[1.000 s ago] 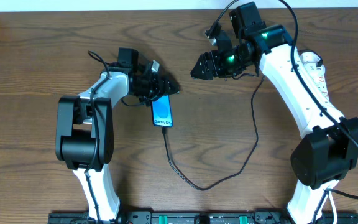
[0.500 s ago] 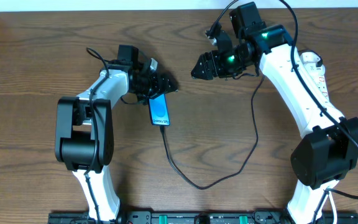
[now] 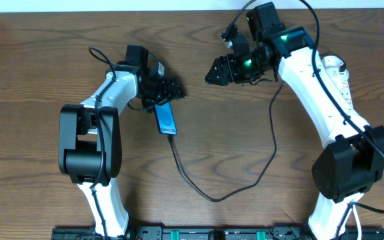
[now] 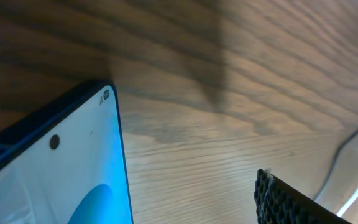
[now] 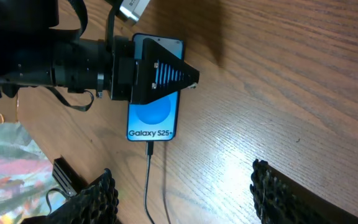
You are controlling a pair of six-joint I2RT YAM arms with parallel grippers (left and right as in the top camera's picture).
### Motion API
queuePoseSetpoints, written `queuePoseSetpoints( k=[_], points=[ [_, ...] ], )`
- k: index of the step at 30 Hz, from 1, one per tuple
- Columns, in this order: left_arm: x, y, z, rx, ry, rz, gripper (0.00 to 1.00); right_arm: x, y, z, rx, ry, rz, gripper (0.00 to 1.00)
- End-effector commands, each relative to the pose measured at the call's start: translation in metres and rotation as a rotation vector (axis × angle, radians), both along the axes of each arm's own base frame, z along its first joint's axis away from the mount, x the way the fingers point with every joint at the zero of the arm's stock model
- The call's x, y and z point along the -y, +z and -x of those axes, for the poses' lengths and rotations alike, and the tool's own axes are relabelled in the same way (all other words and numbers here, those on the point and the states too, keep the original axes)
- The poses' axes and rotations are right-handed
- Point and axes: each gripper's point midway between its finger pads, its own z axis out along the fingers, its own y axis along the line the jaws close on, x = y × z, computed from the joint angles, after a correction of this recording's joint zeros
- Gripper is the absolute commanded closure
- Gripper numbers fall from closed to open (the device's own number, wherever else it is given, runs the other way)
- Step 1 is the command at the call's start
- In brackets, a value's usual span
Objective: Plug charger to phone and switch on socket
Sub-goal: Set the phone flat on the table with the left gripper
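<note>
The phone (image 3: 166,118), a slim glossy slab, is held up left of centre over the woodgrain table (image 3: 32,67). Its long axis is slanting slightly, with the thin black charger (image 5: 146,180) entering its near end. The left gripper (image 3: 170,92) is holding up its far end, jaws spread. The right gripper (image 3: 212,72) is partly open, empty.

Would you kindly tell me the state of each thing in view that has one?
phone, screen lit, held up off the table.
charger, plugged into phone, cable slack.
socket, partly hidden, switch position unclear.
left hand, open, holding up phone's top end.
right hand, open, empty.
</note>
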Motion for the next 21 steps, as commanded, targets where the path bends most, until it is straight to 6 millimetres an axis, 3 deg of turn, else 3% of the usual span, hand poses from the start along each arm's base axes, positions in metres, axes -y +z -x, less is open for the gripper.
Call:
queuePoseSetpoints(
  k=[1,8,13,18,21],
  points=[
    [-0.031,-0.029,0.01,-0.075,0.049,-0.18,0.21,-0.005,0.005,0.001,0.023,0.022,0.001,0.32],
    [-0.036,-0.029,0.014,-0.094,0.05,-0.209,0.21,-0.005,0.004,0.001,0.024,0.021,0.003,0.32],
    [-0.022,-0.024,0.016,-0.091,0.014,-0.13,0.23,-0.005,0.004,0.001,0.023,0.021,0.003,0.32],
    [-0.009,-0.018,0.018,-0.097,-0.004,-0.044,0.43,-0.005,0.004,0.001,0.021,0.021,0.005,0.32],
    [-0.007,-0.017,0.018,-0.098,-0.006,-0.032,0.48,-0.005,0.004,0.001,0.021,0.021,0.005,0.32]
  ],
)
